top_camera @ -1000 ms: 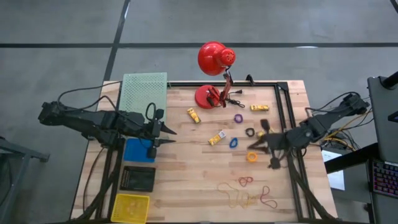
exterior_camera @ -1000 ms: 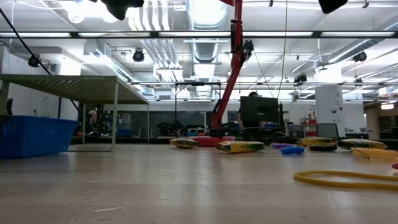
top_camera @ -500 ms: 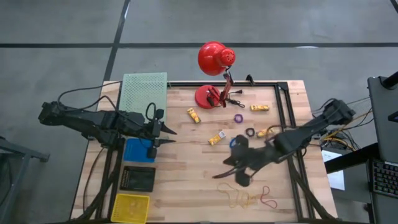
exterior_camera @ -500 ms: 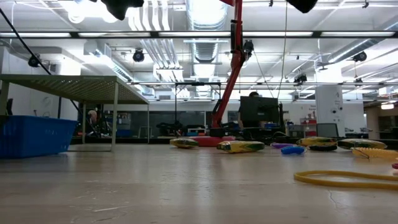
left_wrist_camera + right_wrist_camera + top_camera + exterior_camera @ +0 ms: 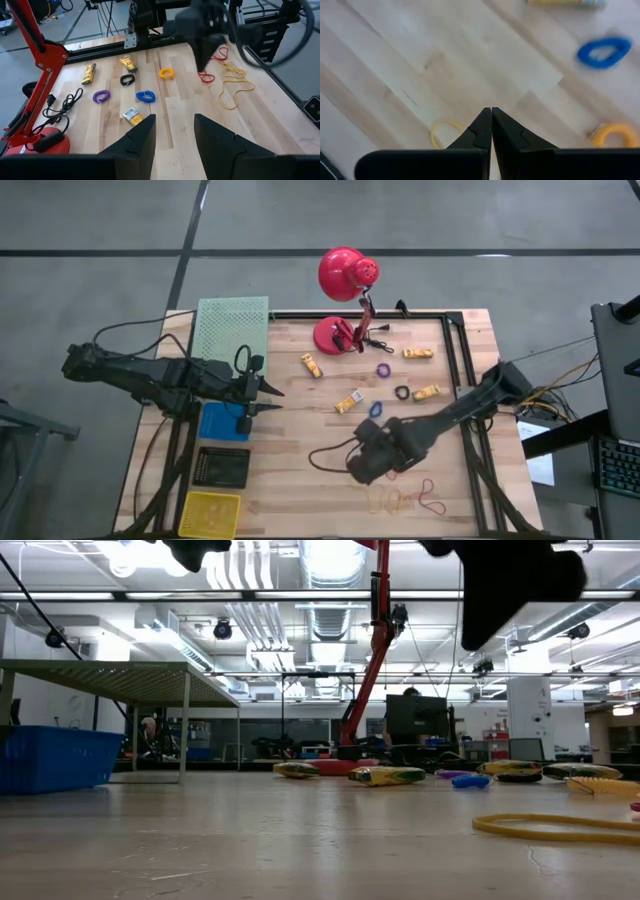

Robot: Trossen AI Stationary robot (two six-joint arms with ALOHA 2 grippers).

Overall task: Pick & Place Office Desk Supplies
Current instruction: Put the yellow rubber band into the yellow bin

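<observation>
Small supplies lie loose on the wooden table: yellow pieces [image 5: 312,365] [image 5: 348,400] [image 5: 418,352] [image 5: 427,392], a purple ring [image 5: 383,370], a black ring [image 5: 402,392], a blue ring [image 5: 375,408] and rubber bands [image 5: 405,501] near the near edge. The left wrist view shows an orange ring [image 5: 166,73] flat on the wood. My right gripper [image 5: 330,455] [image 5: 491,111] is shut and hangs above the table's middle, over bare wood, with a thin yellow band [image 5: 445,132] on the table beside it. My left gripper [image 5: 270,395] [image 5: 175,127] waits open over the left part.
A red desk lamp [image 5: 345,275] stands with its base [image 5: 333,335] at the far edge. Along the left side are a green mesh tray [image 5: 232,328], a blue bin [image 5: 222,420], a black tray [image 5: 222,467] and a yellow basket [image 5: 212,512]. A black frame [image 5: 455,360] runs along the right.
My right gripper has swept from beside the orange ring on the right toward the table's middle and somewhat toward the near edge. Its arm now covers the orange ring in the high view. The supplies lie where they were.
</observation>
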